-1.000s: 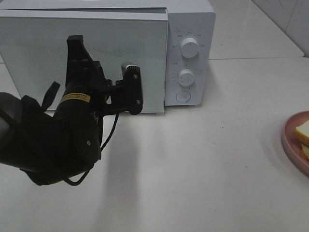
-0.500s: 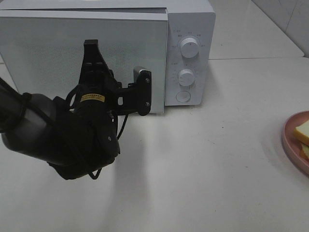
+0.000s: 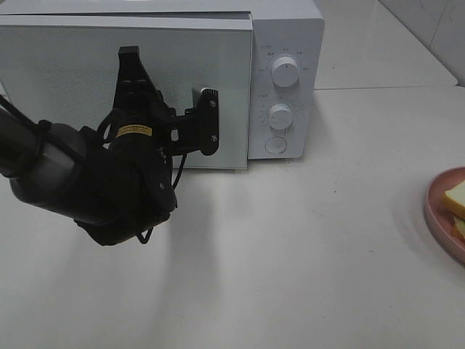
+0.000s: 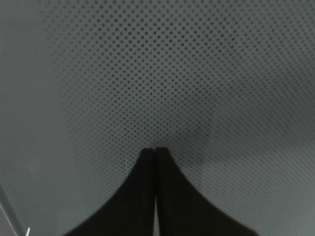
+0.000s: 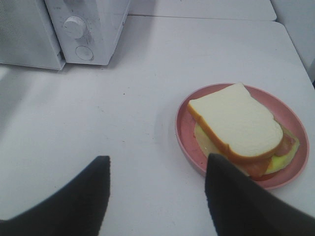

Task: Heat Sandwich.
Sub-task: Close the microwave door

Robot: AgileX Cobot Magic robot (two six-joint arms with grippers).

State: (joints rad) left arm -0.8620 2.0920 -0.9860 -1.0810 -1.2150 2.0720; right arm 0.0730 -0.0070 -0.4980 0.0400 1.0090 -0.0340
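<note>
The sandwich (image 5: 236,123), white bread over yellow and red filling, lies on a round pink plate (image 5: 184,132). In the high view only its edge (image 3: 458,198) shows at the far right on the plate (image 3: 436,211). My right gripper (image 5: 157,169) is open and empty, hovering just short of the plate; it is outside the high view. My left gripper (image 3: 129,52) is shut and empty, its tips (image 4: 155,150) pressed close to the dotted glass of the white microwave's door (image 3: 65,73).
The microwave (image 3: 287,29) stands at the back, with two knobs (image 3: 285,70) and a round button (image 3: 275,145) on its right panel. The bulky black left arm (image 3: 94,182) covers the door's lower middle. White tabletop (image 3: 305,254) lies between microwave and plate.
The left arm swung right and up along the microwave door, then shifted slightly back left, closer to the glass. The plate and sandwich have not moved.
</note>
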